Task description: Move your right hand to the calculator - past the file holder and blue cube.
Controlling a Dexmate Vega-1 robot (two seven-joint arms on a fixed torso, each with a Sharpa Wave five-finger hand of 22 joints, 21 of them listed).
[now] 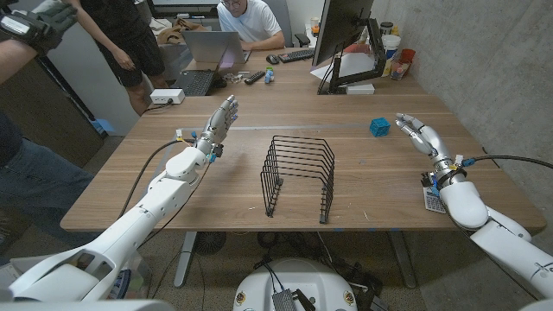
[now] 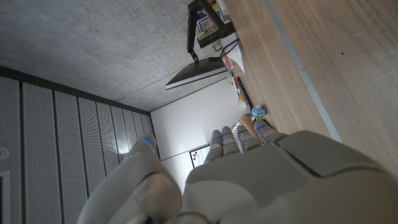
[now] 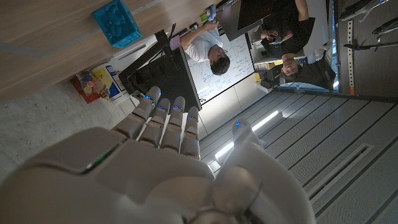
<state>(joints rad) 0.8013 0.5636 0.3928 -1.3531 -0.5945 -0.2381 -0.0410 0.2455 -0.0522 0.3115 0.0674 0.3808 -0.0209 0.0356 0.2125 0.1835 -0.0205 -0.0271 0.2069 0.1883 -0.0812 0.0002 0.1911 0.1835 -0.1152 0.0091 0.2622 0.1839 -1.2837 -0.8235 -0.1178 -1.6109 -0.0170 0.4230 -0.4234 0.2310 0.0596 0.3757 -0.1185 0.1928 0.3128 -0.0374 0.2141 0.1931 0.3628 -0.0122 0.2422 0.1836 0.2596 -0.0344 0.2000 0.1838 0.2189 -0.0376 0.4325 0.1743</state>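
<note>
A black wire file holder [image 1: 299, 176] stands at the middle of the wooden table [image 1: 363, 186]. The small blue cube [image 1: 379, 127] [image 3: 117, 22] sits to its far right. My right hand [image 1: 418, 136] [image 3: 168, 162] is raised just right of the cube, fingers slightly bent and close together, holding nothing. Under my right wrist, at the table's right front edge, a corner of the calculator [image 1: 433, 201] peeks out. Left of the file holder, my left hand [image 1: 220, 121] [image 2: 242, 180] is lifted with its fingers extended, holding nothing.
At the table's far side are a monitor on a black stand [image 1: 346, 43], a keyboard [image 1: 296, 55], a laptop [image 1: 207, 56] and a white box [image 1: 168, 96]. One person sits behind the table; another stands at the left.
</note>
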